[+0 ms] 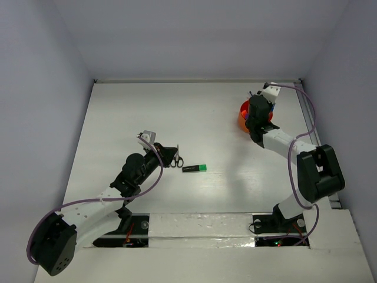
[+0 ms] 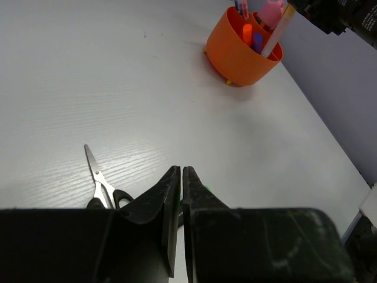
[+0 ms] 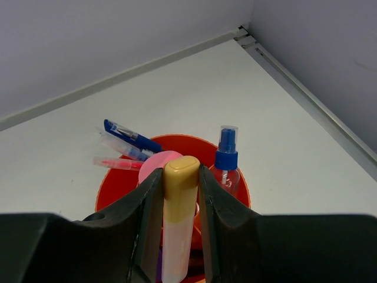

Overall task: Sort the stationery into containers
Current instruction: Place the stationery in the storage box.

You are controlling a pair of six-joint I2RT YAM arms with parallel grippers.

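The white, faintly wood-grained worktop (image 1: 206, 118) carries three things in the top view. A pair of black-handled steel scissors (image 1: 178, 160) lies left of centre with a black highlighter with a green end (image 1: 194, 168) flat just to its right. A round orange plastic cup (image 1: 242, 119) stands well apart at upper right.
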